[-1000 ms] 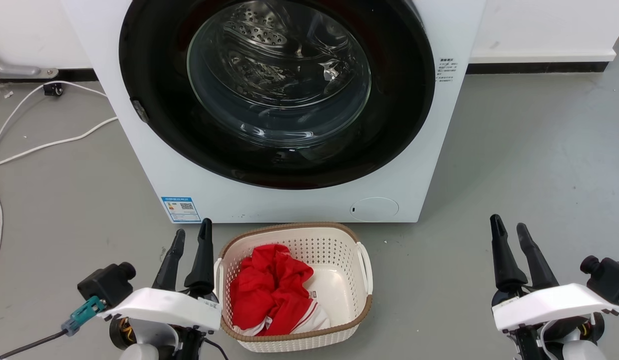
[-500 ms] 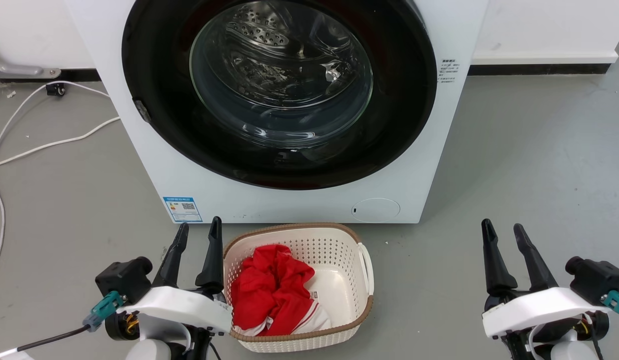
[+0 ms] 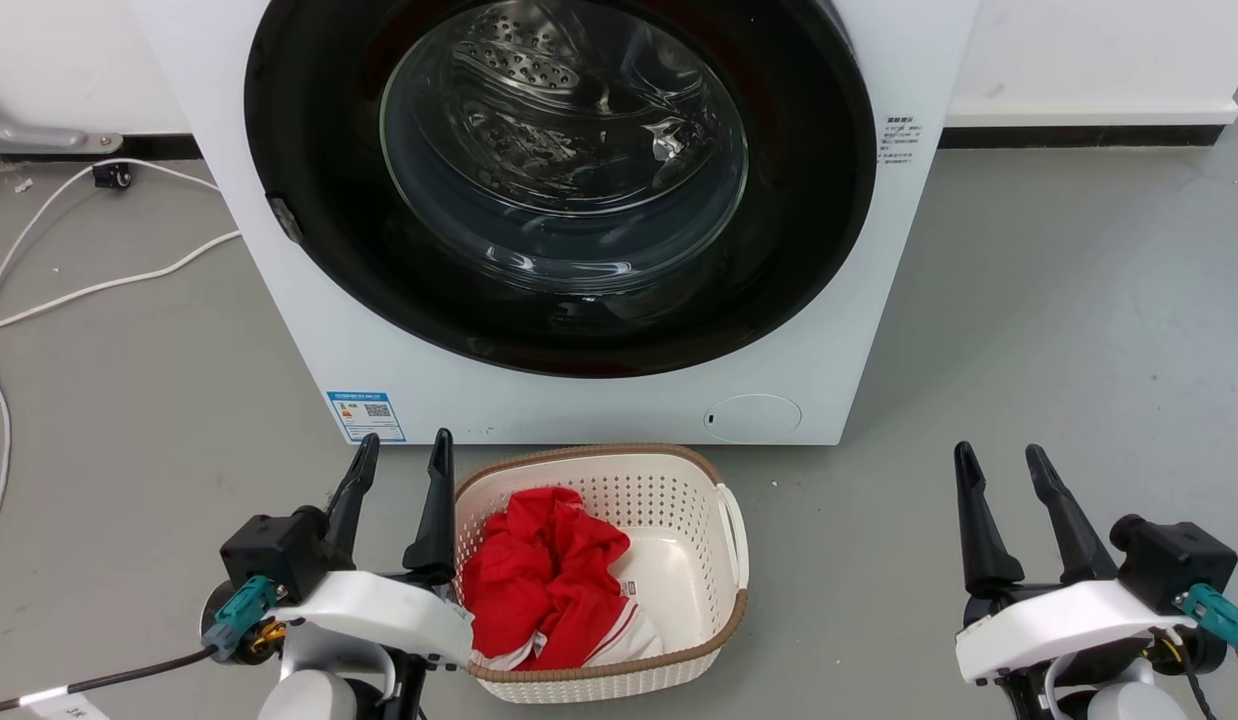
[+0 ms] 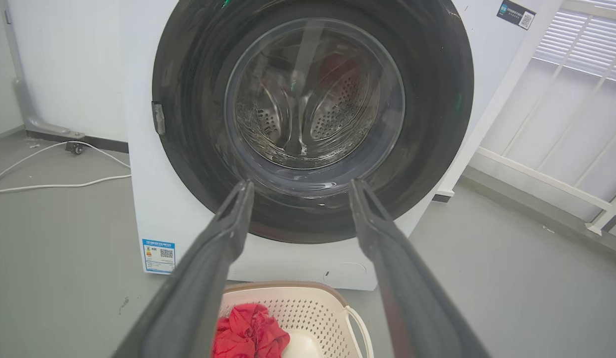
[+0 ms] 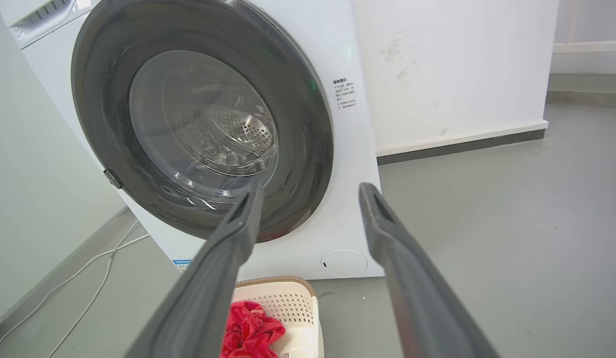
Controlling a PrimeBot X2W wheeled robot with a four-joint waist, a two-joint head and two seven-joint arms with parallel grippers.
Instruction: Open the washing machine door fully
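While the door (image 3: 309, 200) sits shut against the washer (image 3: 539, 405), the left gripper (image 3: 405, 440) and right gripper (image 3: 1000, 450) hover before it, fingers spread and empty. A basket (image 3: 579, 455) stands just before the washer. A blue QR label (image 3: 365, 416) marks the washer's lower left. The print (image 3: 899, 135) right of the door is too small to read.

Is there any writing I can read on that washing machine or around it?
Blue label sticker on the washing machine front: QR code, print too small to read.
Printed lines right of the washing machine door: too small.
Dark sticker at the machine's upper corner: QR code, blurred.
No text legible.
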